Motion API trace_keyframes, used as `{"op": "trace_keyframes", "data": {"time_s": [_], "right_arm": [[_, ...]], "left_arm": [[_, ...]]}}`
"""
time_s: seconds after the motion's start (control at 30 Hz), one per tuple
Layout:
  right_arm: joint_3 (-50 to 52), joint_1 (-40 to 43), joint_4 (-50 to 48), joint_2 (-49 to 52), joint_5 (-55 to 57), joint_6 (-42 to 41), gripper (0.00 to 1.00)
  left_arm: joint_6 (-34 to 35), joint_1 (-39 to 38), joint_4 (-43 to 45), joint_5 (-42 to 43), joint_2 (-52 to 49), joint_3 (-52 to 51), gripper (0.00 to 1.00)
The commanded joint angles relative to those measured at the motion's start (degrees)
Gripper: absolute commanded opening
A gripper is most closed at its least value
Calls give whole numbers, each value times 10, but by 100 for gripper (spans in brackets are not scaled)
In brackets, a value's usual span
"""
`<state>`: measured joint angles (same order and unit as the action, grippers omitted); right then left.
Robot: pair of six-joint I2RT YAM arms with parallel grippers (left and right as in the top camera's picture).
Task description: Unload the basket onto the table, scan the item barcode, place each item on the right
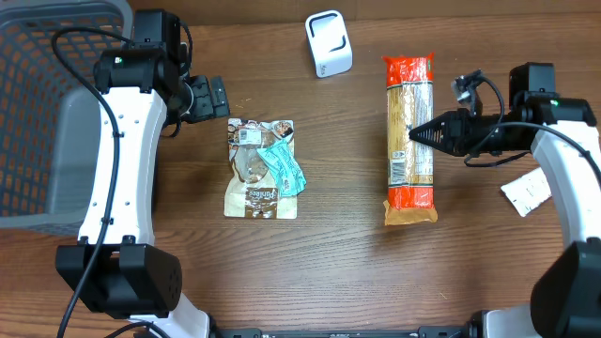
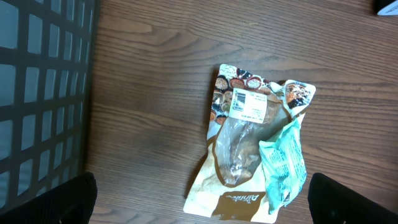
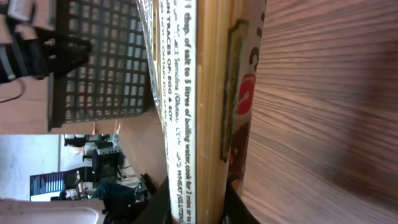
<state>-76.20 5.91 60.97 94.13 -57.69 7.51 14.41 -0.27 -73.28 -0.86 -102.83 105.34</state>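
Overhead: your right gripper [image 1: 420, 132] pinches edge of spaghetti pack [image 1: 410, 103]. Your left gripper [image 1: 210, 97] spread wide, near snack pouch [image 1: 254, 183].

You have the basket [image 1: 28, 56] at far left and the pouch [image 1: 262, 174] right of it. The scanner [image 1: 329, 43] sits far centre; the pasta [image 1: 410, 141] lies right of the pouch, a card [image 1: 526, 191] further right.

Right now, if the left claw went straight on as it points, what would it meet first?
Probably the snack pouch, lying ahead of the open left claw, though depth is unclear.
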Motion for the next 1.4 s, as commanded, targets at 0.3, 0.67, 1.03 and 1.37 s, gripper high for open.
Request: {"op": "trace_keyframes", "data": {"time_s": [0.3,0.67,1.03,1.37], "right_arm": [[-282,-205,10,-16,502,-163,4],[-281,-327,-303,116,828,135,4],[-281,-323,-638,281,833,362,4],[-281,-327,-797,367,828,440,4]], "left_arm": [[-11,-1,1,3,-2,-3,100],[-11,-1,1,3,-2,-3,100],[-11,-1,1,3,-2,-3,100],[-11,-1,1,3,-2,-3,100]]}}
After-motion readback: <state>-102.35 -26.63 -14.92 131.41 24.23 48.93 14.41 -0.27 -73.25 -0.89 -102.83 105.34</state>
